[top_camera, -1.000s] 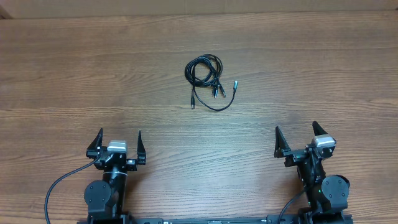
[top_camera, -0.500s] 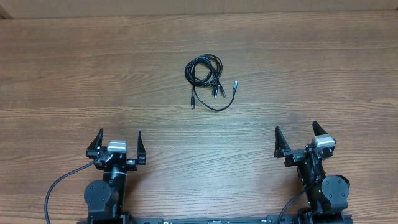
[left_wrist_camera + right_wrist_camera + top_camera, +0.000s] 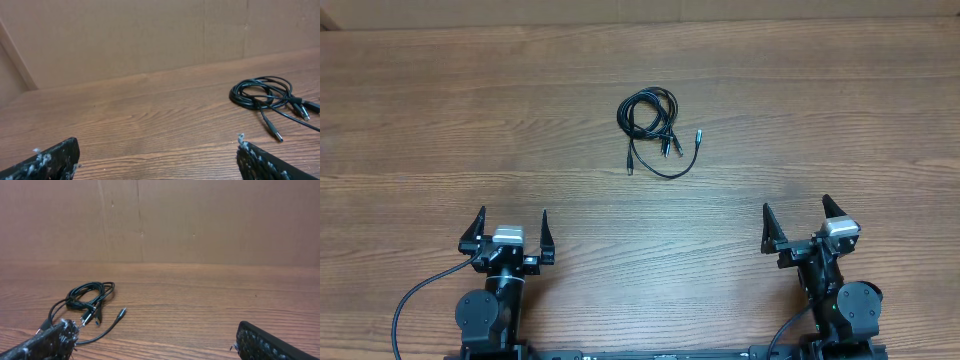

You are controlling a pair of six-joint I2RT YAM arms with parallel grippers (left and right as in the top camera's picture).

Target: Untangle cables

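The cables (image 3: 654, 125) are thin black cords coiled in a small bundle at the middle of the wooden table, with several plug ends trailing out, one silver-tipped. They also show at the right of the left wrist view (image 3: 267, 97) and at the left of the right wrist view (image 3: 89, 300). My left gripper (image 3: 510, 226) is open and empty near the front edge, far from the bundle. My right gripper (image 3: 796, 216) is open and empty at the front right, also far from it.
The wooden table (image 3: 820, 110) runs to a brown cardboard wall (image 3: 200, 220) at the back. Thick black arm cables (image 3: 415, 300) hang by the arm bases at the front edge.
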